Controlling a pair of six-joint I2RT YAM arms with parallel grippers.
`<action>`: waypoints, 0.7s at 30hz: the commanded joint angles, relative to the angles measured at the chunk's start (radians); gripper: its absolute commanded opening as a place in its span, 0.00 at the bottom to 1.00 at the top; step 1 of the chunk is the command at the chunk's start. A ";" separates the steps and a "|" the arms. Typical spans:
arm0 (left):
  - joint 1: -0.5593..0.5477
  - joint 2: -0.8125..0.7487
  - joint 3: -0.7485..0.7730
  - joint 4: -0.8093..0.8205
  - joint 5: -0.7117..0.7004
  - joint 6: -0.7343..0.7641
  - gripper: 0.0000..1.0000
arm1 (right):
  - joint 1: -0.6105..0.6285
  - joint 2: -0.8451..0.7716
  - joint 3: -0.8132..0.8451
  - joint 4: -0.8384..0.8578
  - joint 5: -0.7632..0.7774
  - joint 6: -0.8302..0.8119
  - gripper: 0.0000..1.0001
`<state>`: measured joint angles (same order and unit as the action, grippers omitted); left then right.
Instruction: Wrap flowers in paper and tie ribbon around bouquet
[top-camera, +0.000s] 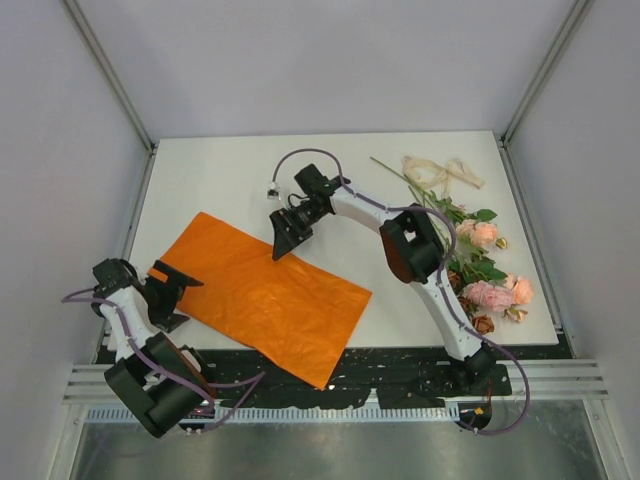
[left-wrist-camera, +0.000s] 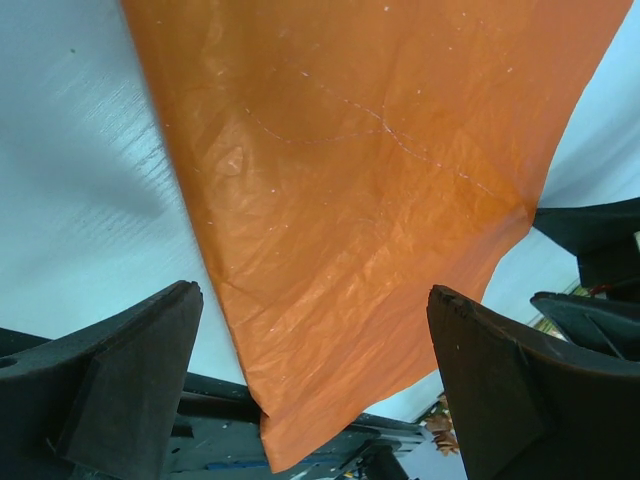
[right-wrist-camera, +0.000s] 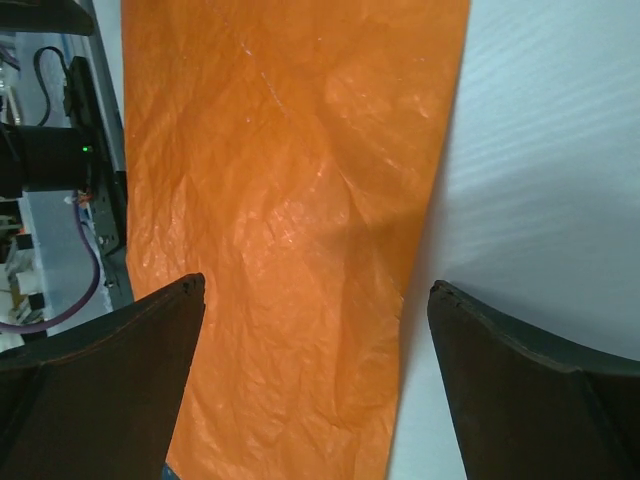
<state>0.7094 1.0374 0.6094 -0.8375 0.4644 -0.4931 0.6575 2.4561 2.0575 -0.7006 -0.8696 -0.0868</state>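
Note:
The orange paper (top-camera: 265, 295) lies flat and slanted on the white table (top-camera: 230, 170), its near corner hanging over the front edge. My left gripper (top-camera: 180, 300) stands open at the sheet's left corner, with the paper (left-wrist-camera: 380, 180) below its spread fingers (left-wrist-camera: 312, 292) and nothing held. My right gripper (top-camera: 288, 240) hovers open over the far edge, and the paper (right-wrist-camera: 290, 150) fills the space under its jaws (right-wrist-camera: 315, 285). The flowers (top-camera: 480, 270) lie loose at the right. The cream ribbon (top-camera: 440, 172) sits bunched at the back right. The bouquet is not yet wrapped.
A black strip with cables (top-camera: 400, 370) runs along the near edge by the arm bases. Grey enclosure walls and metal posts (top-camera: 110, 75) close in the left, right and back sides. The flower stems reach toward the ribbon.

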 joint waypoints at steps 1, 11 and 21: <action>0.002 0.039 -0.019 0.095 -0.004 -0.065 1.00 | 0.011 0.056 0.030 0.065 -0.127 0.125 0.93; -0.030 0.050 -0.043 0.140 -0.009 -0.084 1.00 | 0.001 0.081 -0.033 0.257 -0.241 0.356 0.35; -0.039 0.039 -0.050 0.152 0.000 -0.084 1.00 | -0.009 0.035 -0.132 0.524 -0.335 0.606 0.18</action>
<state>0.6785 1.1015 0.5655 -0.7223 0.4599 -0.5694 0.6456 2.5523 1.9965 -0.3527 -1.1294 0.3634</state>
